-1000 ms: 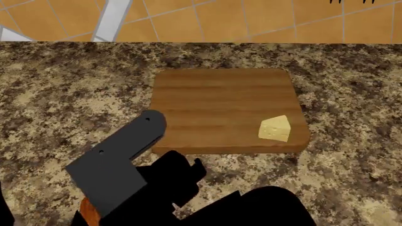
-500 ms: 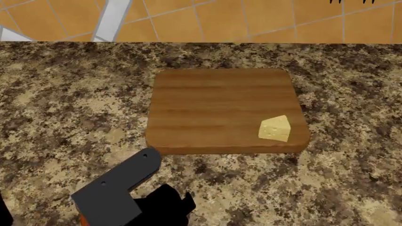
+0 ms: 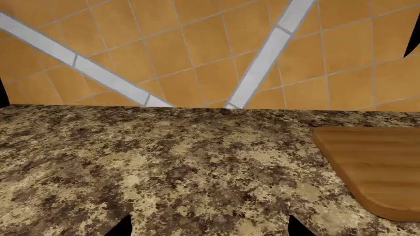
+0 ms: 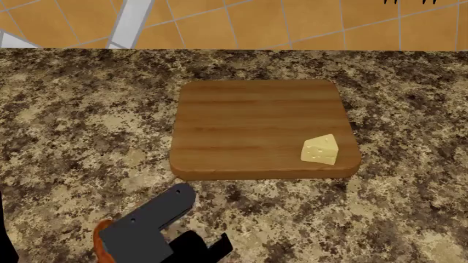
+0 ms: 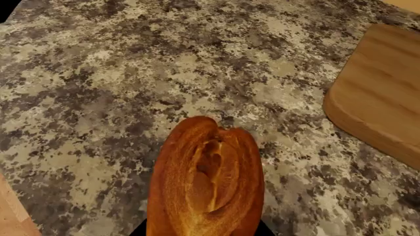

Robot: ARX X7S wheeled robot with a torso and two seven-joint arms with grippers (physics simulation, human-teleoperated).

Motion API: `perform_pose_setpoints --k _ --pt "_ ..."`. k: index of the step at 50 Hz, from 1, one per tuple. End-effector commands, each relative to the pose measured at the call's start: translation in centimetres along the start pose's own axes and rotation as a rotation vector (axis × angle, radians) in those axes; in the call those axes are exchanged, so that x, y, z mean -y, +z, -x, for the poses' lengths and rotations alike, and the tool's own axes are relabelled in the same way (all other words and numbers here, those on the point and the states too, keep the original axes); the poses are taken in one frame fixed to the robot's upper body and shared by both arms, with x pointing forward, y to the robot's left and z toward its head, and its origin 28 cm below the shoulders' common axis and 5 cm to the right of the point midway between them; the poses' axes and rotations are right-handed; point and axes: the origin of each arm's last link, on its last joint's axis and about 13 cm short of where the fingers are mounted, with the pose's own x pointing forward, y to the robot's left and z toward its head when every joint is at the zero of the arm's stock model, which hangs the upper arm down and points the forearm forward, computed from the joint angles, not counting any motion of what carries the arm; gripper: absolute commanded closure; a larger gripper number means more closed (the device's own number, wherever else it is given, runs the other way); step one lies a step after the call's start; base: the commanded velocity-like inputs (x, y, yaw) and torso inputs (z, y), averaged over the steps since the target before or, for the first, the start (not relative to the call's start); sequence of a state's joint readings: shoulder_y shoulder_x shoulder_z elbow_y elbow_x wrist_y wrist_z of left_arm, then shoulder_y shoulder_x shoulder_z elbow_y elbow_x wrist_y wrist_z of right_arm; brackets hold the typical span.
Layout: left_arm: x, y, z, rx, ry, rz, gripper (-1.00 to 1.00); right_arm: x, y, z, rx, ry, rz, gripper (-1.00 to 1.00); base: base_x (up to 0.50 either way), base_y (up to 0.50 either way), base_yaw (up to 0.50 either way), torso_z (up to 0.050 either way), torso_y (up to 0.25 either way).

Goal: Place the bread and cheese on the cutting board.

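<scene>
The cutting board (image 4: 256,118) lies on the granite counter. The cheese (image 4: 319,149), a pale yellow wedge, sits on its near right corner. In the right wrist view, the right gripper (image 5: 203,232) is shut on the bread (image 5: 206,182), a glossy orange-brown loaf held over the counter, with the board's corner (image 5: 380,93) off to one side. An orange sliver of bread (image 4: 101,241) shows beside a grey arm link (image 4: 150,216) at the head view's lower left. The left gripper (image 3: 208,232) is open over bare counter, and only its dark fingertips (image 3: 121,228) show, near the board (image 3: 374,167).
An orange tiled wall (image 4: 292,22) with white stripes backs the counter. Speckled granite (image 4: 73,126) surrounds the board on all sides. A pale strip (image 5: 16,211) shows at the corner of the right wrist view.
The grey arm link has drawn back from the board's near left edge toward the lower left. A black arm mass has left the bottom of the head view. The bread's orange end shows more.
</scene>
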State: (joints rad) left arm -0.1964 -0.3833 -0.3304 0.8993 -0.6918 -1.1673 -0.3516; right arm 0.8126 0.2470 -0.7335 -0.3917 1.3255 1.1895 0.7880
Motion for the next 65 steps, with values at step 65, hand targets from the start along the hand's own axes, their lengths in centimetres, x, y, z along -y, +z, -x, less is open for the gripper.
perform_pose_setpoints --k 65 --pt "-0.1 -0.4 -0.2 -0.002 -0.015 0.02 -1.0 9.7 4.2 -9.8 0.184 -0.406 -0.165 1.0 0.0 0.0 0.0 0.0 0.0"
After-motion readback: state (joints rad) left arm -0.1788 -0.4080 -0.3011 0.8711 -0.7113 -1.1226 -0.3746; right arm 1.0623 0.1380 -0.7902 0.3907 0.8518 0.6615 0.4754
